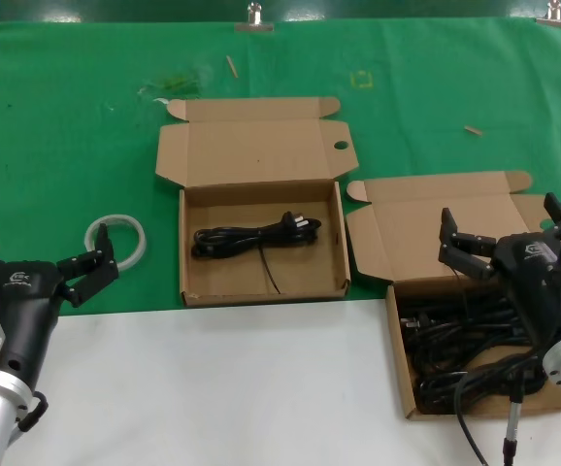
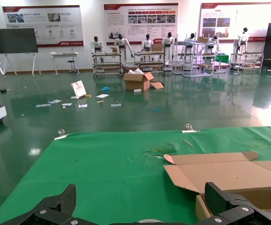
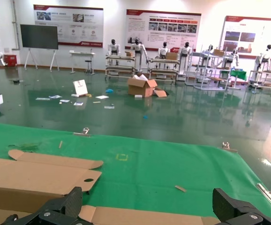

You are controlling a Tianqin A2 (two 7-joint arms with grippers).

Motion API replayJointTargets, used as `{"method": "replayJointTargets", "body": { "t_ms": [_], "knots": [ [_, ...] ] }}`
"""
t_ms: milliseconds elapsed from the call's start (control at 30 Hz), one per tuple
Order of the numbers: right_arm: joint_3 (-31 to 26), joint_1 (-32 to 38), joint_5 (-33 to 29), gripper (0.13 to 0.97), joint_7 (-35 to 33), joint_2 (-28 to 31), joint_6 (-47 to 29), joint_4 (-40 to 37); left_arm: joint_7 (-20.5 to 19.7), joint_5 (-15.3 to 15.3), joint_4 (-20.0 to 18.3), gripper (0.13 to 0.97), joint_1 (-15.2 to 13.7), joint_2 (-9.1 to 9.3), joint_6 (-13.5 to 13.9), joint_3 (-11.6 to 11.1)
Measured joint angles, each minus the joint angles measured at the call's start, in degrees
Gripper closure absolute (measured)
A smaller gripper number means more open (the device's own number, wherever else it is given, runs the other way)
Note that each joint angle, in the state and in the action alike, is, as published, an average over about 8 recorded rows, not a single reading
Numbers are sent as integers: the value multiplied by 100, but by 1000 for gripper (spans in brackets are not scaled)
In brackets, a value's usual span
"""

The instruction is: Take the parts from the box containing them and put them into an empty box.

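Observation:
The box containing the parts (image 1: 404, 386) sits at the right front, lid open, with several black cords (image 1: 455, 351) piled inside. My right gripper (image 1: 501, 210) hovers just above its back edge, open and holding nothing. In the right wrist view this gripper (image 3: 147, 197) spreads over the box's lid flap (image 3: 149, 216). The second box (image 1: 261, 290) lies at the centre, lid back, with one coiled cord (image 1: 256, 236) in it. My left gripper (image 1: 45, 243) waits open at the lower left, apart from both boxes. In the left wrist view it (image 2: 140, 197) faces green cloth.
A white ring (image 1: 116, 240) lies on the green cloth (image 1: 67, 116) just right of the left gripper. A white sheet (image 1: 213, 388) covers the table's front. Small wood scraps (image 1: 230, 65) lie near the back edge, where metal clips (image 1: 254, 19) hold the cloth.

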Motion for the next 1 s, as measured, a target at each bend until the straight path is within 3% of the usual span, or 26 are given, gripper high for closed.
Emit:
{"method": "replayJointTargets", "body": {
  "t_ms": [1000],
  "knots": [
    [0,0,0,129,0,0,0,0,0,0,0,132,0,0,0,0]
  ]
}}
